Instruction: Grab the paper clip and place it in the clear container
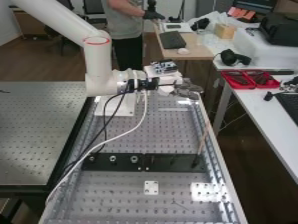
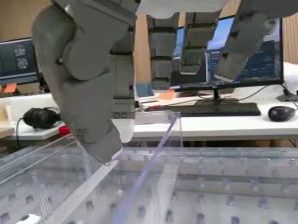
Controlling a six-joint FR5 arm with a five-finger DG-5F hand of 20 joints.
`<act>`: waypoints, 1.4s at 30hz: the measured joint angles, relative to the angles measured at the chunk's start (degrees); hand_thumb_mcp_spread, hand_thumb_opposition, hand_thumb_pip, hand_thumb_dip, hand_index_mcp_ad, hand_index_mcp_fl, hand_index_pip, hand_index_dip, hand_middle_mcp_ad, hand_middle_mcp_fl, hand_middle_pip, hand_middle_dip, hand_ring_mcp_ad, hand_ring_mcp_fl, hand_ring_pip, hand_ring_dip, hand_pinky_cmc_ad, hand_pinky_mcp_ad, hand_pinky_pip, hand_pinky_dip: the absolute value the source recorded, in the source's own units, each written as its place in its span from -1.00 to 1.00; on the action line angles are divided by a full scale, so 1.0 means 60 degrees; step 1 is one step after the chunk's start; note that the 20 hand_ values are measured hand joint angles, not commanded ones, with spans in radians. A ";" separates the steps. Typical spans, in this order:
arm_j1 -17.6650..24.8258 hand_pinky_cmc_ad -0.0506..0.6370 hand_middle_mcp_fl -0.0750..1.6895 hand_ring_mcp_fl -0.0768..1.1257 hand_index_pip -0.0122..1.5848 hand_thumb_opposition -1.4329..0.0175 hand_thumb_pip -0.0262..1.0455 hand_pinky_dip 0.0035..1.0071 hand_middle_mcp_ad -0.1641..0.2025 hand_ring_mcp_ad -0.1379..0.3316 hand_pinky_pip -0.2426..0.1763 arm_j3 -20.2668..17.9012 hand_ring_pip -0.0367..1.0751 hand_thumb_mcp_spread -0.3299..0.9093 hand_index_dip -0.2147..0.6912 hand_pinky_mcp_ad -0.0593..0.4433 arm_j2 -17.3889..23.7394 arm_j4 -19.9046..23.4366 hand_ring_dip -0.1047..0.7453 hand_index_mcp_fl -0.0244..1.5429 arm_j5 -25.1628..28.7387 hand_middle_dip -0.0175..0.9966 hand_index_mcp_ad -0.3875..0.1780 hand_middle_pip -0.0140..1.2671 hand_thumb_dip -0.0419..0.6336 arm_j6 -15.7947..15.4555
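Bench of perforated metal runs from six to twelve o'clock below you in the high view, its long axis pointing away from you. Your arm slants in from eleven o'clock, bends, drops its next link towards six, then turns its wrist section towards three. The clear container stands upright under your hand in the wrist view, its straight walls see-through; which way its long axis runs, you can't tell. That hand sits between one and two o'clock of the high view, reaching out towards three. It is set to close, but whether it is gripping something, you can't tell. A black strip with holes lies crosswise at six o'clock, its long axis from nine to three. Red trays sit at two o'clock. At four o'clock, a thin rod rises from the strip, tipped slightly towards one. A small white plate lies flat at six. As for your paper clip, you can't tell where it is or which way it points.
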 joint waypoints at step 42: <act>-0.1532 0.11 -0.74 -0.81 0.00 -0.11 0.13 -0.56 0.27 0.01 0.32 -0.2289 -0.74 0.19 -0.36 0.29 0.3623 -0.0600 -0.53 -0.84 0.1662 -0.56 -0.14 -0.78 -0.13 0.0346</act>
